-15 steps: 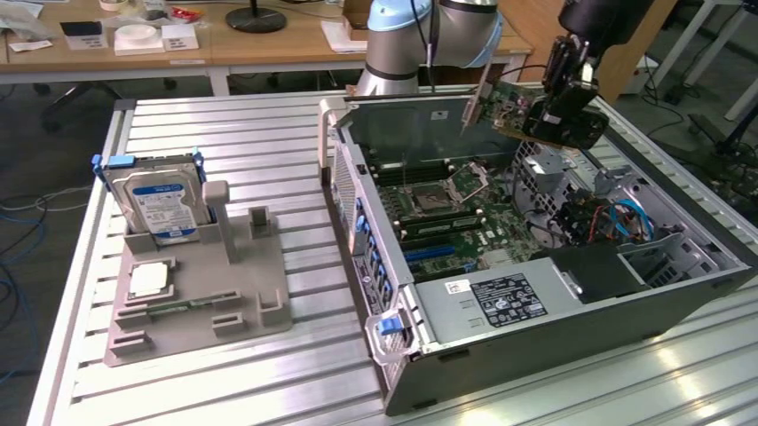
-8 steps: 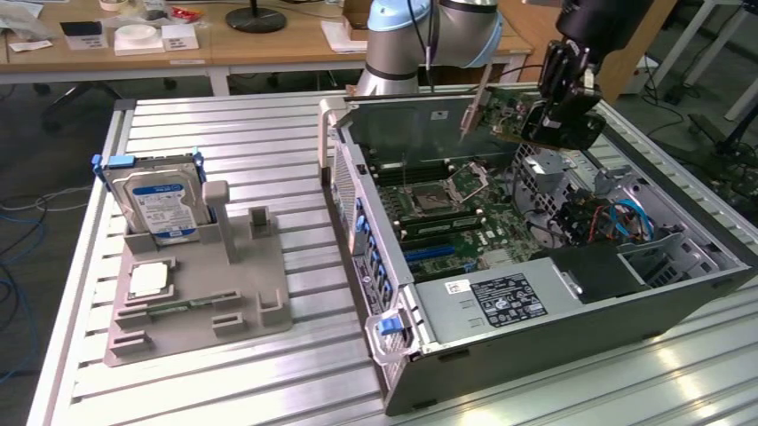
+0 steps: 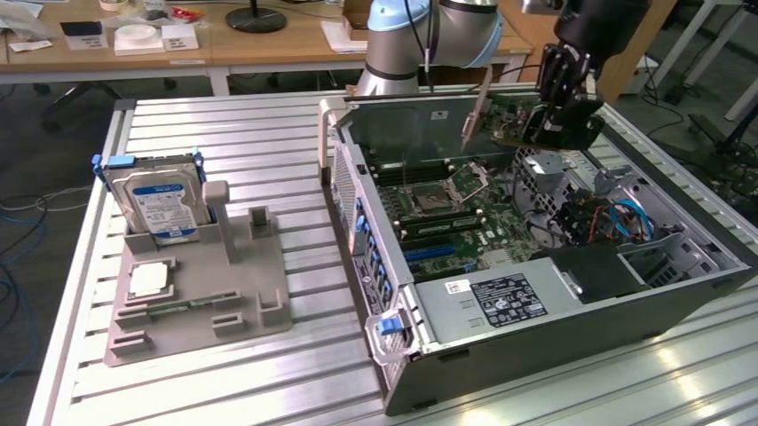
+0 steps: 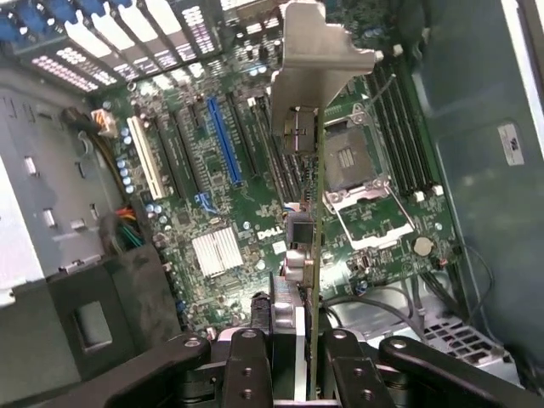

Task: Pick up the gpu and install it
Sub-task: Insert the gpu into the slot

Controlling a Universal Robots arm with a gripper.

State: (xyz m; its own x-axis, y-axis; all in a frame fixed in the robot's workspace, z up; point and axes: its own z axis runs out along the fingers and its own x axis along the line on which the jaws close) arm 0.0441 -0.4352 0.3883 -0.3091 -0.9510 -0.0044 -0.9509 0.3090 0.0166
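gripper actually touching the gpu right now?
Touching. The wrist view shows the gripper closed on the gpu, its jaws pressed against both faces of the edge-on card.

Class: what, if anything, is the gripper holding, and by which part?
The gripper holds the gpu by the end opposite its bracket.

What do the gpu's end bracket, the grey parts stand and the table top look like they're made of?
The gpu has an end bracket of bare metal, probably steel: dull silver, thin bent sheet. The grey parts stand is likely plastic: matte, uniform grey, blocky moulded shapes. The table top is probably aluminium: pale slotted profiles with soft glare.
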